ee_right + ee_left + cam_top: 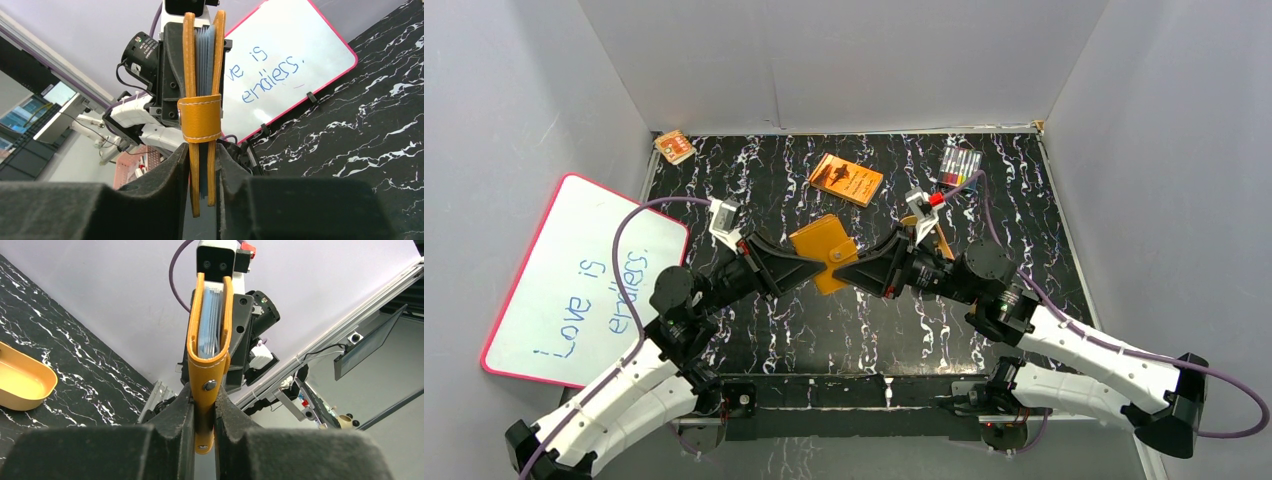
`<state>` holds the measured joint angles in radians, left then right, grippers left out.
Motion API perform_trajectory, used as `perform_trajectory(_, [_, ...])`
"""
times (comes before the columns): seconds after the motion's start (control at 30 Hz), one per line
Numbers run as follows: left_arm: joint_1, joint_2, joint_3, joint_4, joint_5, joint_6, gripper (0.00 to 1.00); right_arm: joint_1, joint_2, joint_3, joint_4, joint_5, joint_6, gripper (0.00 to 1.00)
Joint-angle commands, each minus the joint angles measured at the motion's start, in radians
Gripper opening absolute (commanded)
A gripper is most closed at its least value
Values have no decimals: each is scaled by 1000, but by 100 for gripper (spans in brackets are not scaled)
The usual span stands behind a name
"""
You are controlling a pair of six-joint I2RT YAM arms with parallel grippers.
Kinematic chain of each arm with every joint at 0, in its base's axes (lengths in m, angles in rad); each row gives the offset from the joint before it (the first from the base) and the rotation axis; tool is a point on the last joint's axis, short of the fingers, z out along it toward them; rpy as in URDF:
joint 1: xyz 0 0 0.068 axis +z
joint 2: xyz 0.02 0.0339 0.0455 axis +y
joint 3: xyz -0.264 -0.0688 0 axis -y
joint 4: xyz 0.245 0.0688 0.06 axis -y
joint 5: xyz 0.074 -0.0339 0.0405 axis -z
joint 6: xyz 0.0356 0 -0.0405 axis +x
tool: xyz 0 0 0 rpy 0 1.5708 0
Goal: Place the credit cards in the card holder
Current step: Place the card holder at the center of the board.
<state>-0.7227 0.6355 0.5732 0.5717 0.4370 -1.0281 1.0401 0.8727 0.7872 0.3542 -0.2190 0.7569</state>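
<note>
The left arm (624,380) comes in from the lower left of the overhead view and the right arm (1074,345) from the lower right. Both wrists are raised and nearly level, and they meet nose to nose at the middle of the frame. Between them the folded wallet (822,245) is held up off the desk (824,340). The left jaws are pinched tight on its riveted spine. The right jaws are closed against both leaves at the opposite edge.

The whiteboard (584,285) at the left reads "Love is endless" in blue pen. The print on the orange book (846,180) is too small to read. Blue-grey pockets show inside the wallet, but I cannot pick out the cards. A tan tray (22,380) is cut off at the left edge of the left wrist view.
</note>
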Motion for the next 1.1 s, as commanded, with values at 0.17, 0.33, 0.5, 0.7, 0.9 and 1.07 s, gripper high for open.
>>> perform_trajectory(0.17, [-4, 17, 43, 34, 98, 1, 0, 0, -39, 44, -24, -53, -21, 43])
perform_trajectory(0.33, [-4, 38, 60, 34, 140, -13, 0, 0, -25, 70, -37, -95, -34, 38])
perform_trajectory(0.5, [-4, 31, 73, -7, 128, 3, 7, -1, -38, 61, -32, -103, -39, 11])
perform_trajectory(0.7, [-4, 3, 58, -45, 108, 28, 65, 0, -61, 3, 36, -72, 15, 0])
perform_trajectory(0.9, [-4, -8, 33, -21, 82, 26, 67, -1, -58, -55, 126, -61, 78, 0])
perform_trajectory(1.07, [-4, -10, 15, 15, 51, 29, 61, -1, -49, -98, 197, -63, 131, 0])
